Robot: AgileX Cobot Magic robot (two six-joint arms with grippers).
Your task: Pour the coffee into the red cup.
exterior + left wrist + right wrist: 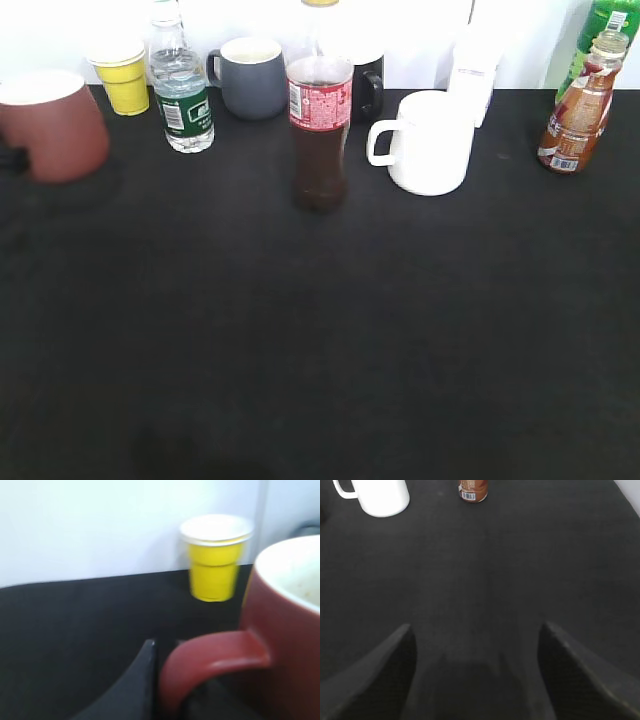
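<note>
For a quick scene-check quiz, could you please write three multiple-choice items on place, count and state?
1. Where does the coffee stand?
A. far right
B. centre
C. beside the red cup

2. How many handled mugs are there?
A. two
B. four
C. six

3. How are the right gripper's fingers?
A. spread apart, empty
B. shut on the white mug
C. holding a bottle

Answers:
1 A: it stands at the table's right edge, the red cup far left.
2 B: red, grey-blue mug, black mug, white mug.
3 A: bare table shows between the right gripper fingers.
</note>
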